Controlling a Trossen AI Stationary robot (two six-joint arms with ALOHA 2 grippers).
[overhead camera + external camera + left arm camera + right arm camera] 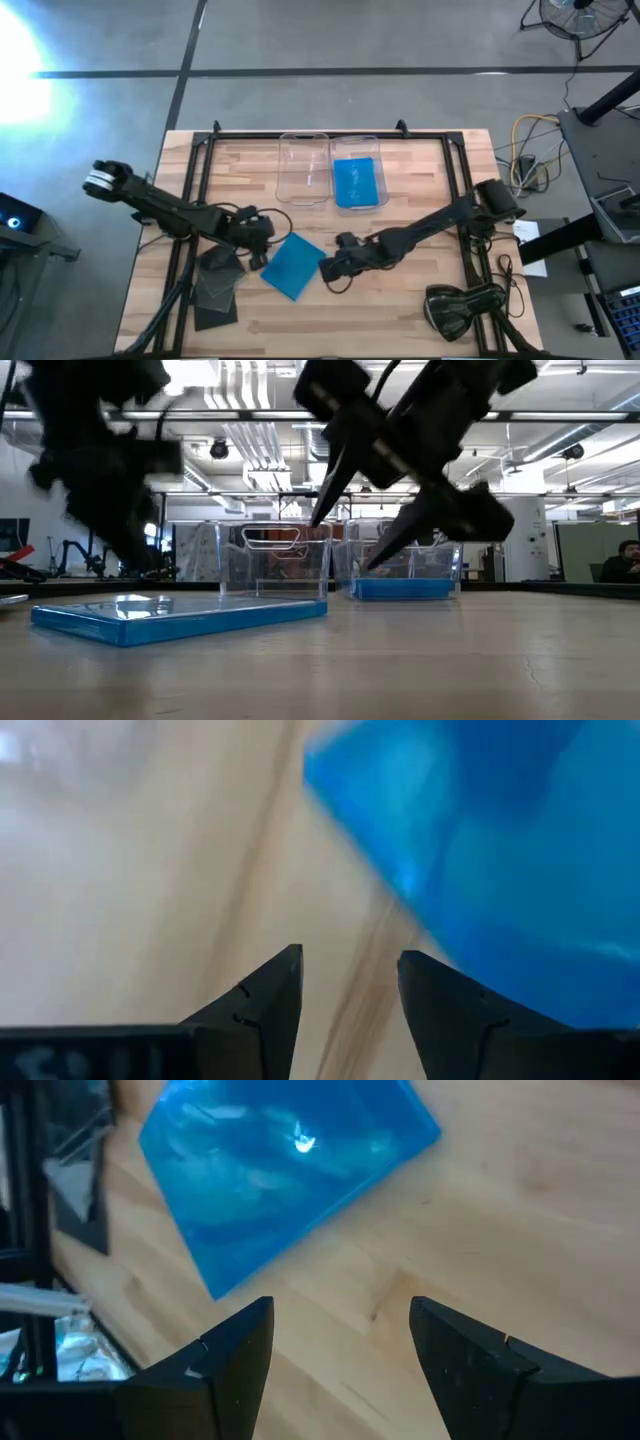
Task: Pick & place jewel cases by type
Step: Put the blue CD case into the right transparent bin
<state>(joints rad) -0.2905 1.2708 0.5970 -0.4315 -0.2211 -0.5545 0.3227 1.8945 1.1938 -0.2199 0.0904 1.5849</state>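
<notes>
- On the wooden table (400, 310), two clear bins (303, 168) stand side by side at the far edge; the right-hand one already holds blue cases (356, 181), the left-hand one looks empty.
- Between the two arms, a blue jewel case (293, 266) lies flat on the wood, turned corner-on: a bright, translucent, glossy, thin square.
- Beside it, toward the left, dark grey cases (217, 285) lie overlapped in a loose heap.
- Likely light and stiff, but slick and prone to cracking; lying flat, it gives little to grip, so I would pinch across one exposed edge or corner, gently.
- Right gripper (340, 1342) hovers just beside the blue case's right corner, jaws spread and empty.
- Left gripper (350, 982) sits at the case's left edge, jaws parted, holding nothing.
</notes>
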